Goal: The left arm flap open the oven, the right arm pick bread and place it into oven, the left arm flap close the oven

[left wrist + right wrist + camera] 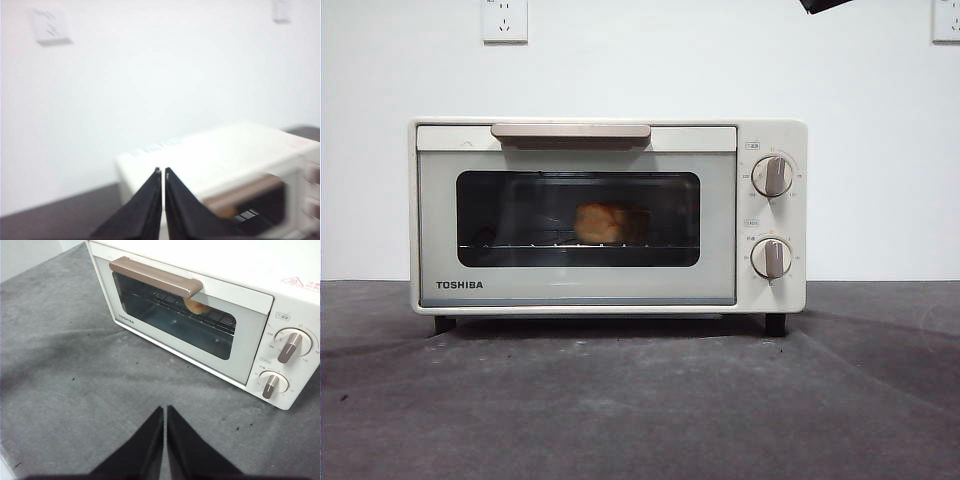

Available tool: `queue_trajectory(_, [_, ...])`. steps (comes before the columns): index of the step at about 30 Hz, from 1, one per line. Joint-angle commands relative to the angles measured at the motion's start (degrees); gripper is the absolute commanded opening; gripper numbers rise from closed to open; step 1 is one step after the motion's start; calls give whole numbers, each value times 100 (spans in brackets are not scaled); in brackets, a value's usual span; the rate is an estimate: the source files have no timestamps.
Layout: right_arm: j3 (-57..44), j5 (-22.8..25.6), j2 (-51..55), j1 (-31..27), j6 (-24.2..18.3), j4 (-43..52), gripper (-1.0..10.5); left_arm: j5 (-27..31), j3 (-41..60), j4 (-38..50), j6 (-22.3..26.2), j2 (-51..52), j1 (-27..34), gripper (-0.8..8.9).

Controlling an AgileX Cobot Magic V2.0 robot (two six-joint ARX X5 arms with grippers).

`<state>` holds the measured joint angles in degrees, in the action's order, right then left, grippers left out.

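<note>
Front view: cream-white boxy TOSHIBA toaster oven (608,216) stands on the dark grey table (640,400), door closed.
Bread: golden-orange lumpy loaf (601,223) inside on the wire rack (578,245), behind the glass.
Left gripper (162,171): jaws pressed together, in front of the oven, higher than its top; view blurry.
Right gripper (164,408): jaws pressed together, over the table before the oven.

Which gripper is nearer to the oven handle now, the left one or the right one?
Probably right. The left gripper hangs higher up in front of the oven, farther from its handle; the right gripper is over the table in front.
</note>
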<state>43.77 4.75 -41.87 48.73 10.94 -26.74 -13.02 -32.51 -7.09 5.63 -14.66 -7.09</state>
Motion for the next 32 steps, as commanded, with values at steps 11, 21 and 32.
queue_trajectory(11, [55,24,-33,59,59,59,6,772,2280,833,46,957,118,16])
queue_trajectory(21, [55,24,-33,59,59,61,6,772,3042,748,101,1314,125,16])
queue_trajectory(32, [55,24,-33,59,59,61,6,769,3182,-345,79,1447,122,16])
